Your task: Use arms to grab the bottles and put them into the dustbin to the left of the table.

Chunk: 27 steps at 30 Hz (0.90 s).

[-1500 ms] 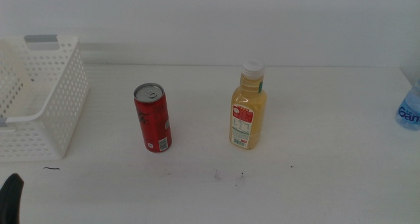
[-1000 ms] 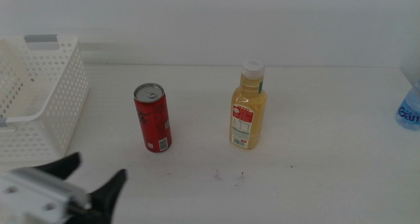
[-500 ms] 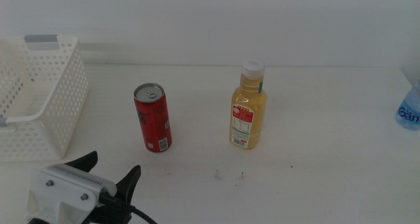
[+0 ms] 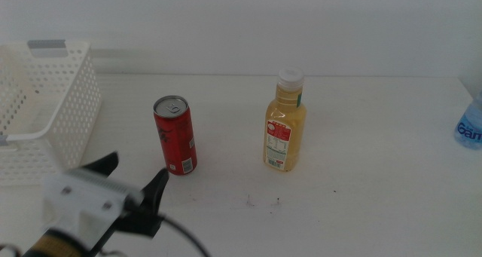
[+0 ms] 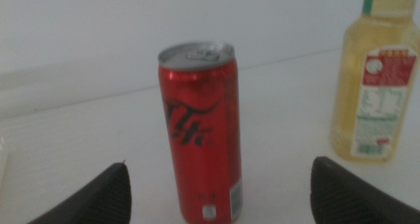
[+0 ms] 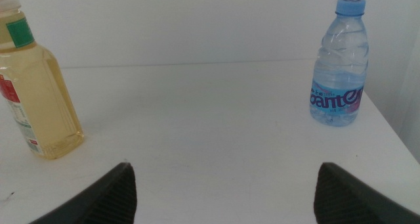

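Dustbin (image 4: 53,114) at left edge shows no bottles inside; left gripper (image 4: 132,183), jaws apart, lower left just before upright red can (image 4: 175,135).

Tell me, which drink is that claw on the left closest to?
The red can. The open left claw sits just in front of it, with the can centred between its prongs in the left wrist view. The yellow juice bottle and water bottle stand farther right.

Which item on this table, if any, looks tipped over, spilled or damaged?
None. The can, juice bottle and water bottle all stand upright, and the dustbin looks intact.
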### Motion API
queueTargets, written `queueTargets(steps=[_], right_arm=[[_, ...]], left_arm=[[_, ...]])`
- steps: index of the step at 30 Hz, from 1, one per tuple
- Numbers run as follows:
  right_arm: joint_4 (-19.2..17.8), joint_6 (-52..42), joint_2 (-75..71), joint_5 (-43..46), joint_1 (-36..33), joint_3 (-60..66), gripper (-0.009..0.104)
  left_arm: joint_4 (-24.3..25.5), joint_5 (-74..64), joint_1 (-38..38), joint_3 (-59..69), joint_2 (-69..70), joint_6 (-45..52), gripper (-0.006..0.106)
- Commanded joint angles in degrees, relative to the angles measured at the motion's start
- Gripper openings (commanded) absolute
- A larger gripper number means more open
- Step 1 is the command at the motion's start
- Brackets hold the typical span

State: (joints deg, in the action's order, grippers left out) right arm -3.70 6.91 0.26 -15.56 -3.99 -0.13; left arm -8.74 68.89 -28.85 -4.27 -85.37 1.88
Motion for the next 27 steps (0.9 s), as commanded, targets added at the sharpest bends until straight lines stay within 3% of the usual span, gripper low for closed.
queueTargets(steps=[1,11,22,27], right_arm=[[-0.4,-0.3,-0.3,0.4,0.5,0.1,0.081],[-0.4,-0.3,-0.3,0.4,0.5,0.1,0.081],[-0.4,-0.3,-0.3,0.4,0.5,0.1,0.081],[-0.4,-0.3,-0.3,0.4,0.5,0.1,0.081]], left_arm=[[-1.1,-1.5,-0.2,-2.7,-2.1,0.3,0.094],[0.3,-0.1,2.1,-14.2,-18.5,-3.2,0.094],[-3.2,-1.1,2.2,-25.4,-28.9,-3.2,0.094],[-1.2,-2.6,3.8,-28.3,-31.6,-3.2,0.094]])
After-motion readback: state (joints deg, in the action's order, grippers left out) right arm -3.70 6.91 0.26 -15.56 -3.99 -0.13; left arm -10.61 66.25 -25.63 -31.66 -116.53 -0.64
